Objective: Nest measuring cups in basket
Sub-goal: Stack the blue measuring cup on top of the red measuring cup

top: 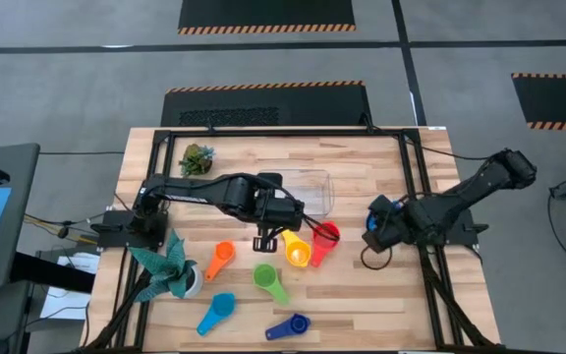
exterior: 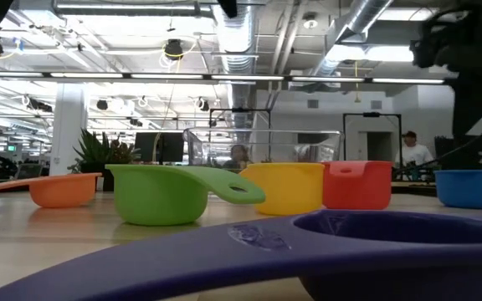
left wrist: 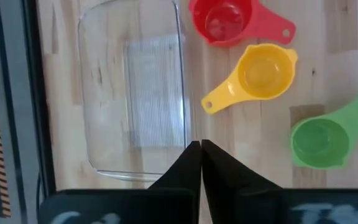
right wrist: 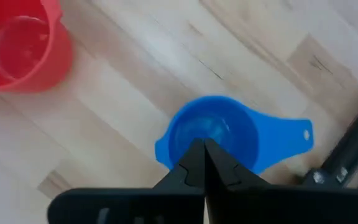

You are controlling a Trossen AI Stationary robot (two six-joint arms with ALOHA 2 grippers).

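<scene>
Seven measuring cups lie bowl-up on the table in the high view: orange [top: 222, 258], green [top: 268, 280], yellow [top: 296, 251], red [top: 324, 236], two light blue [top: 214, 313] and one dark blue [top: 288, 326]. The clear basket [top: 303, 192] stands behind them with nothing in it [left wrist: 135, 93]. My left gripper [top: 266, 241] [left wrist: 201, 144] is shut and hovers by the basket's near rim, beside the yellow cup [left wrist: 260, 74]. My right gripper [top: 371, 236] [right wrist: 202, 146] is shut above one of the light blue cups [right wrist: 213, 134] [exterior: 471, 188], which rests on the table.
A teal plant in a white pot [top: 170, 275] stands at the table's near left. A small green plant [top: 197, 159] stands at the far left. A dark cable loop sticks out from the right gripper. Black frame rails [top: 263, 131] border the table. People show in the room behind [exterior: 412, 150].
</scene>
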